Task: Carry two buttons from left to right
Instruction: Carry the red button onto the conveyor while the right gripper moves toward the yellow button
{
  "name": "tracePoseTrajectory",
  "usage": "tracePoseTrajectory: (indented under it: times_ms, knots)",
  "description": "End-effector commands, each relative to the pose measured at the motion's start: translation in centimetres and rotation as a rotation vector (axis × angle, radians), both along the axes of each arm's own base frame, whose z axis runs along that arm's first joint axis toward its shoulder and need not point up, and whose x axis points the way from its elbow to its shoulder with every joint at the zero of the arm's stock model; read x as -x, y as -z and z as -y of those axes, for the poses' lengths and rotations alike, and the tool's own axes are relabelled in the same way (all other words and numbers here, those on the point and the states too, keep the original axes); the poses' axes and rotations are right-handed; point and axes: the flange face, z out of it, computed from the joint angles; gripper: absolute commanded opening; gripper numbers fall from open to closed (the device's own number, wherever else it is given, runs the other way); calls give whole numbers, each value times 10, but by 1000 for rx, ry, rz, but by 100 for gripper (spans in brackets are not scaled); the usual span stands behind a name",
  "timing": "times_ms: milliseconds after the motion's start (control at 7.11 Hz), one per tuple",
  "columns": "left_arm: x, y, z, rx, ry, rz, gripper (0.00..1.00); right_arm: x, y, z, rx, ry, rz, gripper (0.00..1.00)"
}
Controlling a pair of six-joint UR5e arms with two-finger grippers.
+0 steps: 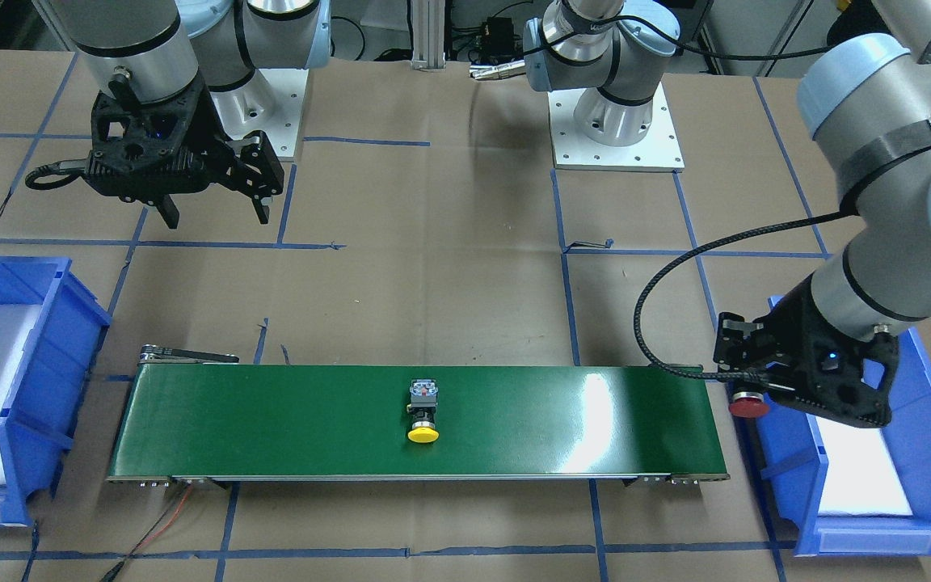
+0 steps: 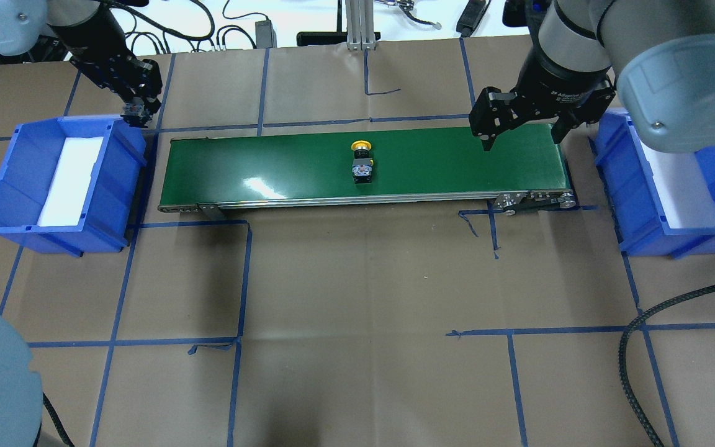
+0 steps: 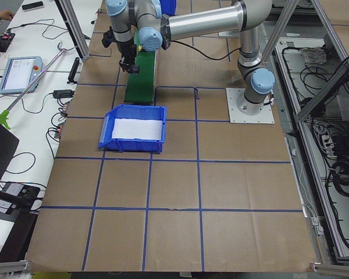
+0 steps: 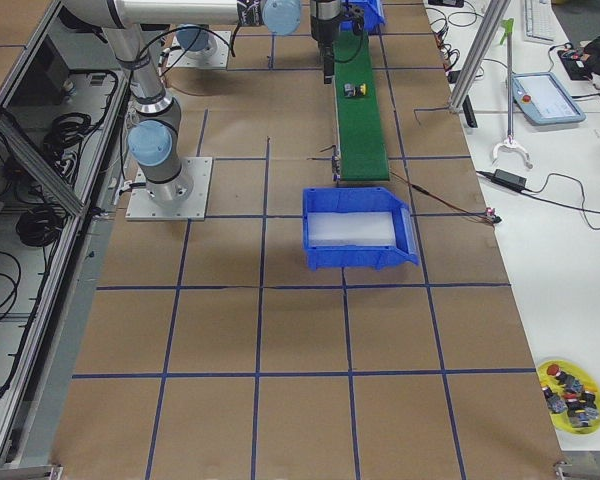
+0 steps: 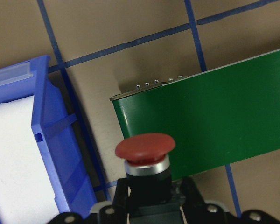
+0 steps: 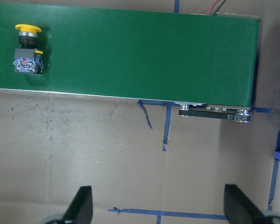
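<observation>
**Left arm.** The left hand is clamped on the body of the red button and points straight down, so the cap hangs below the fingers. The wrist view shows the red cap hanging over the left end of the green conveyor belt, beside the gap between the belt and the left blue bin. The button touches neither belt nor bin.

**Right arm.** The right hand hangs with its fingers pointing down. They are spread wide with nothing between them. It hangs above the brown paper surface, on the robot's side of the belt near its right end. The right blue bin stands just beyond that end.

**Task items.** The yellow button lies on its side near the middle of the belt. Its cap faces away from the robot and its grey base faces toward it. It is well apart from both hands.
</observation>
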Motion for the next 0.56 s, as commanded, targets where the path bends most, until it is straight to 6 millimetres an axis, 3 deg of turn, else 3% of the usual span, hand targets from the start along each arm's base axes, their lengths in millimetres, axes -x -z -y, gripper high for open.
tracePoseTrajectory:
  times_ms: [0,281,422]
  knots:
    - [19,28,-7,-44,-56,-4,8,0,-1,0,1,0,0,100]
    - [18,73,-2,-27,-138,3,8,0,-1,0,1,0,0,100]
    - [19,98,-9,-29,-178,5,8,-1,-1,0,1,-2,0,100]
